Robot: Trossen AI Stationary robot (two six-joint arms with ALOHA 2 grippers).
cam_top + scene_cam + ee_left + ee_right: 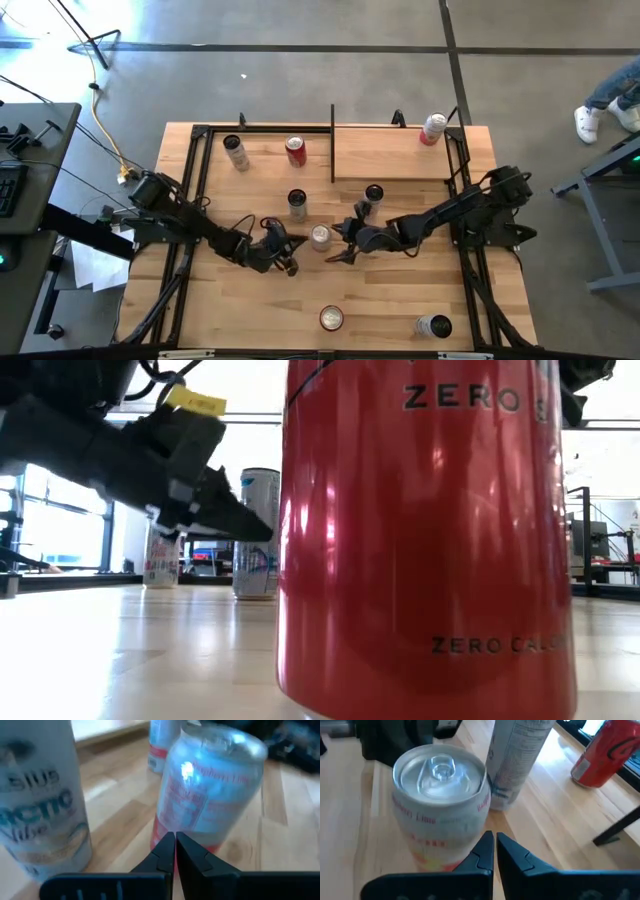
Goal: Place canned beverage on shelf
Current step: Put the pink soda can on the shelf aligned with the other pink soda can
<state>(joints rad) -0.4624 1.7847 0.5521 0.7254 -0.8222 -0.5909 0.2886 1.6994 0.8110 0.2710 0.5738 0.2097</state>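
A pale can with pink lettering (320, 237) stands on the planked tabletop at mid-table, between my two grippers. My left gripper (299, 245) is shut just left of it, its tips at the can's lower wall (180, 827). My right gripper (337, 243) is shut just right of it, its tips by the can's lower side (470, 845). The can looks tilted in the left wrist view. The shelf (385, 165), a pale wood platform with black bars, is at the far right and bears a red-and-white can (432, 128). My left gripper's shut fingertips (167, 845) come level from the table's left at the pink-lettered can's lower wall; I cannot tell whether they touch it. My right gripper's shut fingertips (487, 845) come slanting down from the table's right beside the can's lower side; I cannot tell whether they touch.
Other cans stand around: a tall pale one (297, 203) just behind, a dark-topped one (372, 195), a red one (295, 150) and a grey one (236, 152) at the far left, and two (331, 318) (433, 325) near the front edge. A black frame (200, 160) rims the table.
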